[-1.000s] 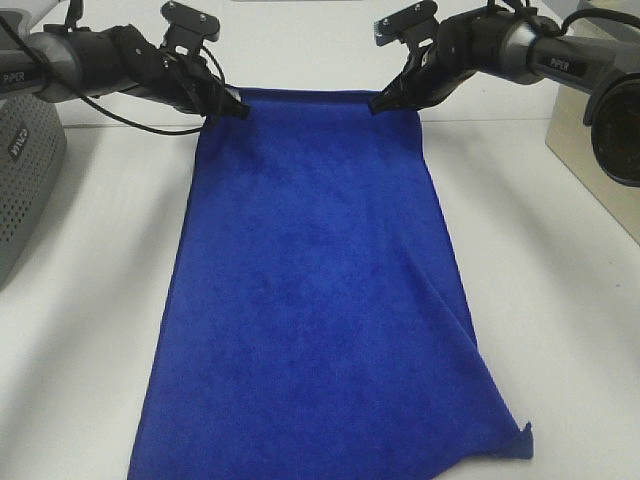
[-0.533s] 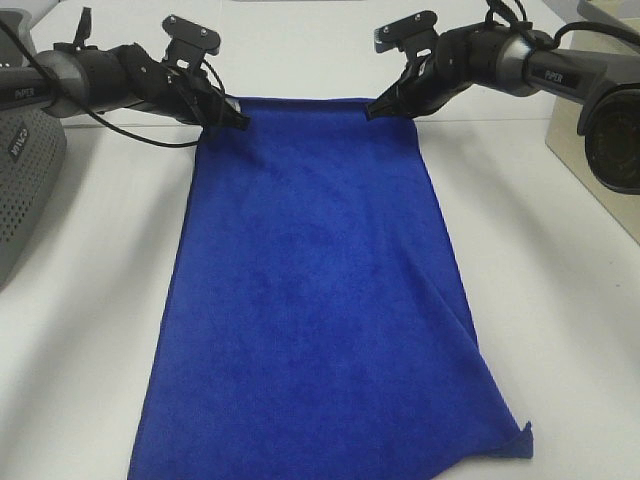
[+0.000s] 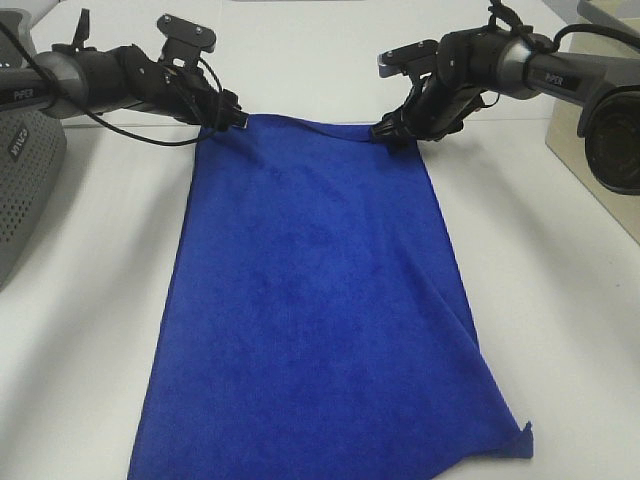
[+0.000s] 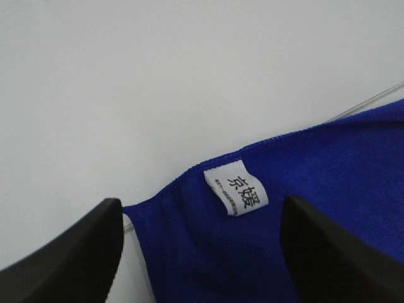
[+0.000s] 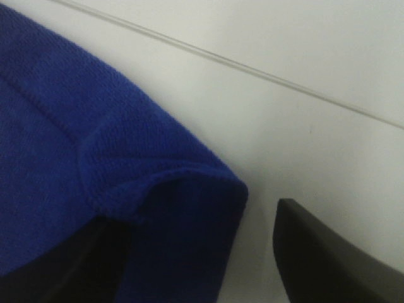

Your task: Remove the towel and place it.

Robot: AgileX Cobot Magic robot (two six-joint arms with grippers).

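The royal-blue towel (image 3: 315, 300) lies spread flat on the white table (image 3: 90, 320), its long side running away from the camera. My left gripper (image 3: 230, 120) stands open at the towel's far left corner. In the left wrist view that corner, with its white tag (image 4: 236, 191), lies loose between the spread fingers (image 4: 69, 252). My right gripper (image 3: 390, 130) stands open at the far right corner. That corner (image 5: 177, 189) is curled over between the parted fingers (image 5: 328, 259), and one finger is partly hidden under the cloth.
A grey perforated unit (image 3: 20, 190) sits at the left edge of the table. A beige box (image 3: 590, 150) stands at the right edge. The towel's near right corner (image 3: 520, 440) is folded up slightly.
Both grippers have opened and let go of the towel's far corners. The far edge has dropped onto the table, and both grippers have sunk lower.
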